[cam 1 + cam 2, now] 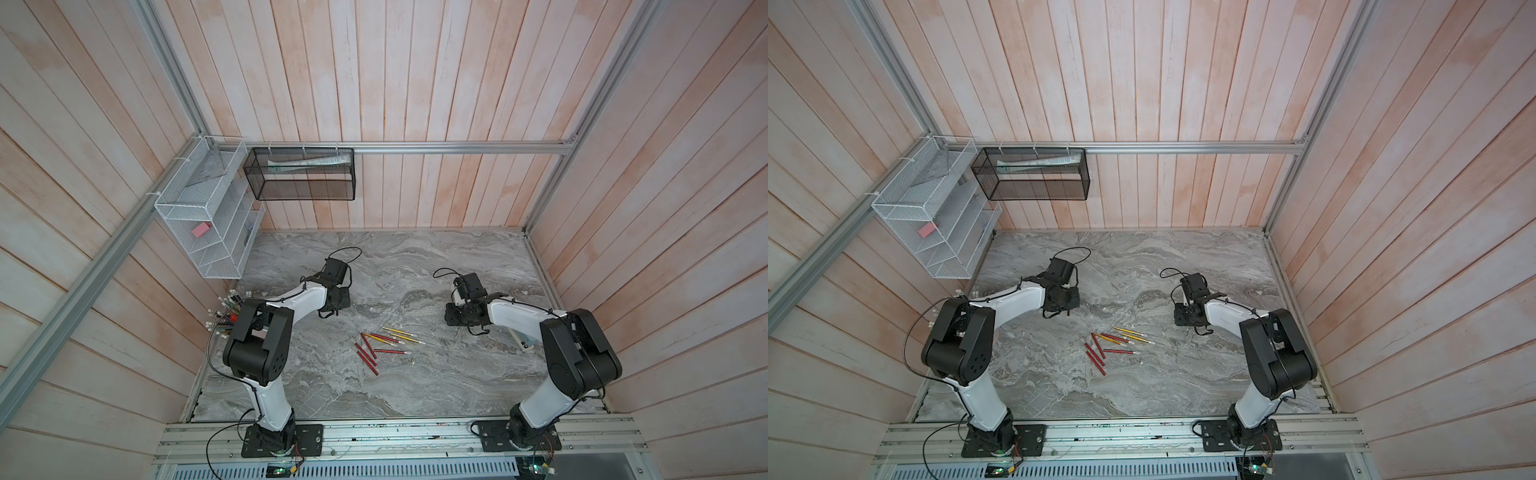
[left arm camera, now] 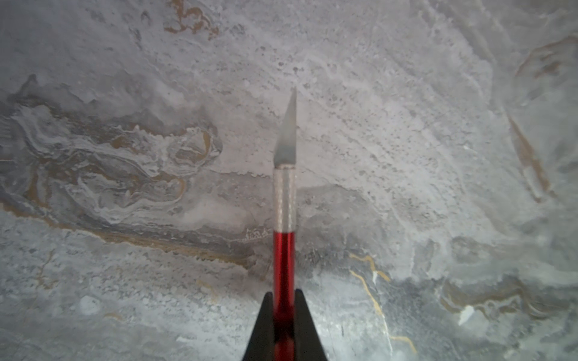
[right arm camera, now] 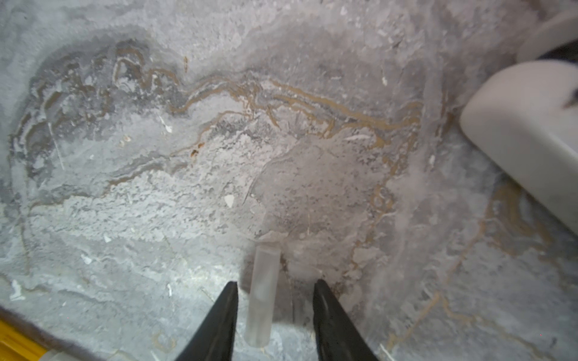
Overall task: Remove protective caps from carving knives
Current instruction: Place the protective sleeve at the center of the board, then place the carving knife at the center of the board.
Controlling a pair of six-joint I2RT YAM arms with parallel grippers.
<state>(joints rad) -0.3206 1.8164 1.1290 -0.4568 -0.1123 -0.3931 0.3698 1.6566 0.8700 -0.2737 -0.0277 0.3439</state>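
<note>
My left gripper (image 2: 284,293) is shut on the red handle of a carving knife (image 2: 284,256). The knife's knurled metal collar and bare grey blade (image 2: 288,131) stick out above the marble table. My right gripper (image 3: 276,282) is open. A whitish translucent protective cap (image 3: 262,293) sits loose between its spread fingers, closer to one finger (image 3: 225,312) and gripped by neither. In both top views, several red and yellow carving knives (image 1: 382,345) (image 1: 1113,345) lie in a loose pile between the left gripper (image 1: 334,299) and the right gripper (image 1: 455,313).
A white rounded device (image 3: 525,137) lies on the table close to the right gripper, partly under the right arm (image 1: 521,343). A bunch of pencils (image 1: 226,316) stands behind the left arm. A white wire rack (image 1: 208,224) and a black mesh basket (image 1: 301,174) hang on the walls.
</note>
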